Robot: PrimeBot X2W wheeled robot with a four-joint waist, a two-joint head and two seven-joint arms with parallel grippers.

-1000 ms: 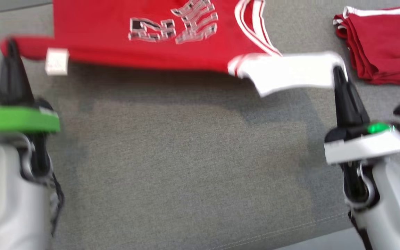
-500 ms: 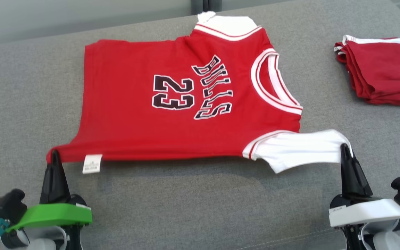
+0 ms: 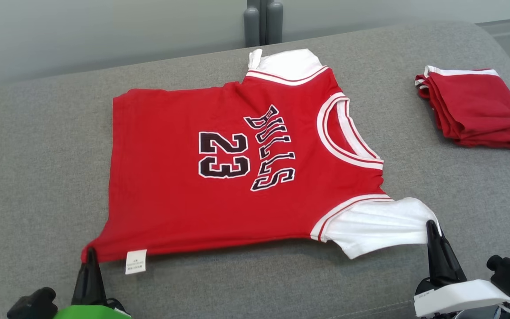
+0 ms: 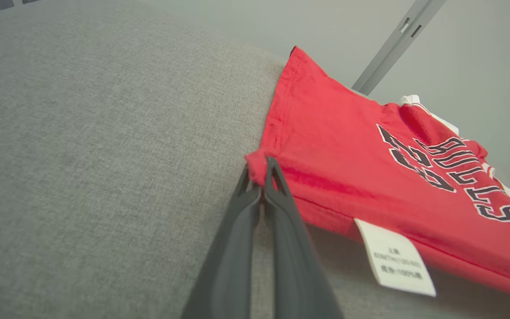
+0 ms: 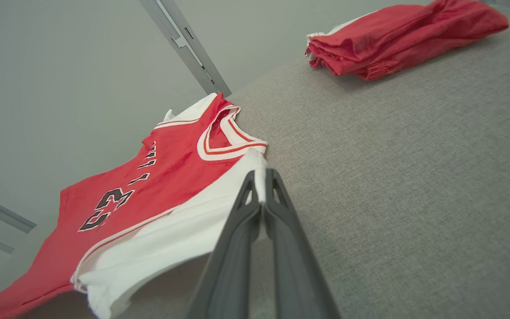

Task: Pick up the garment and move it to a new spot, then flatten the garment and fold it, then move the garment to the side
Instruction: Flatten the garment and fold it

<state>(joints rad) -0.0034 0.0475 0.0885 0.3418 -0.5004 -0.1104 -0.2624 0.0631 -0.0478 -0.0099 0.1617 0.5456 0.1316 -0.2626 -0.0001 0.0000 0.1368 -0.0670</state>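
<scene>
Head view — left end effector (image 3: 90,253) clamps jersey (image 3: 162,199) hem (image 3: 110,195), right end effector (image 3: 431,225) sleeve (image 3: 379,221).

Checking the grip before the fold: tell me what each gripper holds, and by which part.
Left gripper pinches the jersey at its hem corner; right gripper pinches its white sleeve tip.

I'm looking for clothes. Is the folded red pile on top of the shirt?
No, the folded red pile lies apart from the shirt, with bare gray cushion between them.
</scene>
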